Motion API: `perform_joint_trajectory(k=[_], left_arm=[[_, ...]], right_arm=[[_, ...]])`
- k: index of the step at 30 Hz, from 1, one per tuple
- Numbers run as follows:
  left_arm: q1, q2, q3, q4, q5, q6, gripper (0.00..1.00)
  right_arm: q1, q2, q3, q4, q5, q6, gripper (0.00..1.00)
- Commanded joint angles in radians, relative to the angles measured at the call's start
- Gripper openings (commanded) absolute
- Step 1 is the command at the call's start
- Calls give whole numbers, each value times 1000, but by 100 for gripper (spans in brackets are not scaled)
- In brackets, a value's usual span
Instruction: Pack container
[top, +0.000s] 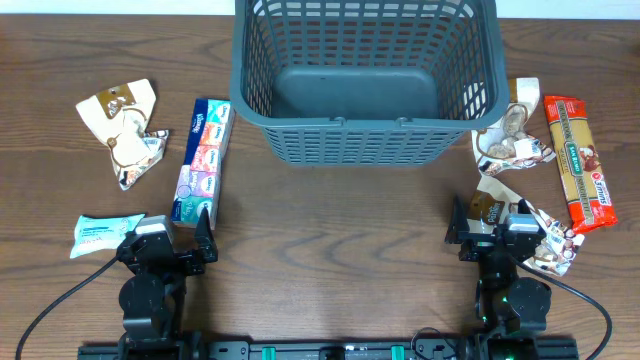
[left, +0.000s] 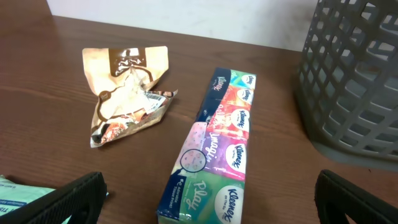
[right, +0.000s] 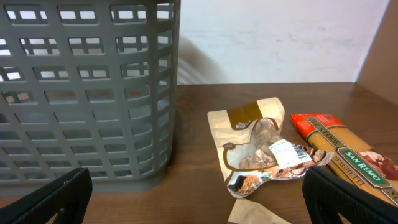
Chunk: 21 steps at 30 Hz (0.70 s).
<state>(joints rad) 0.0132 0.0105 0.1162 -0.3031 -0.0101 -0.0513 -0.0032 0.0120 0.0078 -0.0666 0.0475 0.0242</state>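
Note:
The dark grey-blue lattice basket (top: 365, 75) stands at the back middle, with nothing inside; it also shows in the left wrist view (left: 354, 81) and the right wrist view (right: 81, 87). A long Kleenex tissue pack (top: 203, 158) lies left of it, straight ahead of my left gripper (top: 168, 248), which is open and empty; the pack shows in the left wrist view (left: 217, 146). My right gripper (top: 498, 235) is open and empty, beside tan snack packets (top: 512, 140) and a red spaghetti pack (top: 580, 165).
Another tan snack packet lies at far left (left: 127, 90). A small mint-green tissue pack (top: 105, 232) lies left of my left gripper. Another snack packet (top: 530, 235) lies by my right gripper. The spaghetti pack (right: 348, 155) and snack packet (right: 261, 146) show in the right wrist view.

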Motion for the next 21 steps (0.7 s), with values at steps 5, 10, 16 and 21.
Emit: perform_joint_trajectory(k=[5, 10, 16, 21], left_arm=[[6, -6, -20, -13, 3, 6, 99], [6, -6, -20, -13, 3, 6, 99], [6, -6, -20, -13, 3, 6, 99], [6, -6, -20, -13, 3, 6, 99]], right_arm=[[10, -7, -2, -5, -7, -14, 99], [10, -7, -2, -5, -7, -14, 99], [10, -7, -2, -5, -3, -14, 99], [10, -7, -2, 6, -4, -14, 99]])
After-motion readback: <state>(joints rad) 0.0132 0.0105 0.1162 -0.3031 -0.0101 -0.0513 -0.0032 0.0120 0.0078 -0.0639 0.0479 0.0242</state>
